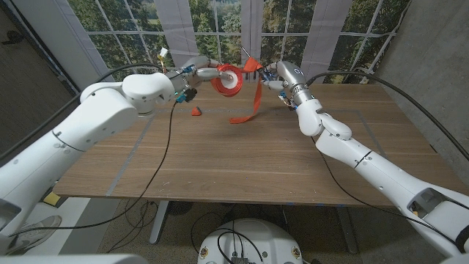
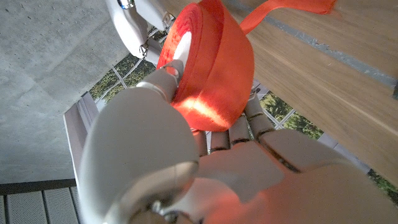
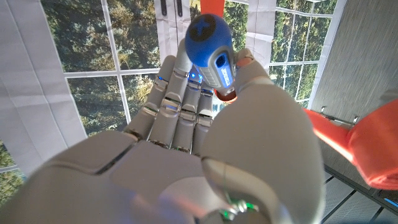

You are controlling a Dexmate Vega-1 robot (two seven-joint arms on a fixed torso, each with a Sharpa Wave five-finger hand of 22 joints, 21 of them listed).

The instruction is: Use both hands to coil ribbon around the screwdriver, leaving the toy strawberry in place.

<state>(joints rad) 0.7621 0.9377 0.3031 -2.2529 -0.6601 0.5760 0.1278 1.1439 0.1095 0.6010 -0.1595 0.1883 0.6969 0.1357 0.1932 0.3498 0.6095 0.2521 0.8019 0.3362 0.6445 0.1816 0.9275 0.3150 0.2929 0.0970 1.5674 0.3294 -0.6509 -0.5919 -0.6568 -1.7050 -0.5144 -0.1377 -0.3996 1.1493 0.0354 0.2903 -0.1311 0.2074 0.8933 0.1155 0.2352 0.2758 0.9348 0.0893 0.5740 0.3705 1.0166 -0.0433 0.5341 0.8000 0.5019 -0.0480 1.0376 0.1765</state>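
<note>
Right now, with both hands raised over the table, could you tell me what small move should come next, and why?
Probably circle the ribbon roll, held in the left hand, once around the screwdriver gripped by the right hand. A loose ribbon tail hangs between them down to the table; the toy strawberry lies apart.

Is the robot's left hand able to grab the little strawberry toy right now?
Probably not just now. The left hand is raised above the table, gripping the ribbon roll, so its fingers are busy. The toy strawberry lies uncovered on the table just below it, but the hand would have to let go first.
</note>
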